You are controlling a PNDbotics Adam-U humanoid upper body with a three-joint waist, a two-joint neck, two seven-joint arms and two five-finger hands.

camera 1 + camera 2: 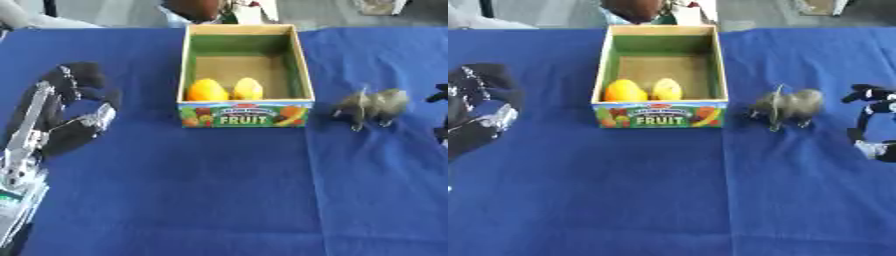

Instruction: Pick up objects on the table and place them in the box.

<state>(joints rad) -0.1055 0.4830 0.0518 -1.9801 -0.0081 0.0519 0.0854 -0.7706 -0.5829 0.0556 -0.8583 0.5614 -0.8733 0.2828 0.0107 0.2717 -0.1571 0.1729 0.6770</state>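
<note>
A wooden box with a "FRUIT" label on its front stands at the middle back of the blue table. Inside it, against the front wall, lie an orange fruit and a yellow fruit. A grey toy animal stands on the cloth just right of the box. My left hand hovers left of the box, fingers curled and holding nothing. My right hand shows at the right edge, right of the toy and apart from it, fingers curved with nothing between them.
A blue cloth covers the table. Some objects lie behind the far edge, past the box. My left forearm runs along the lower left side.
</note>
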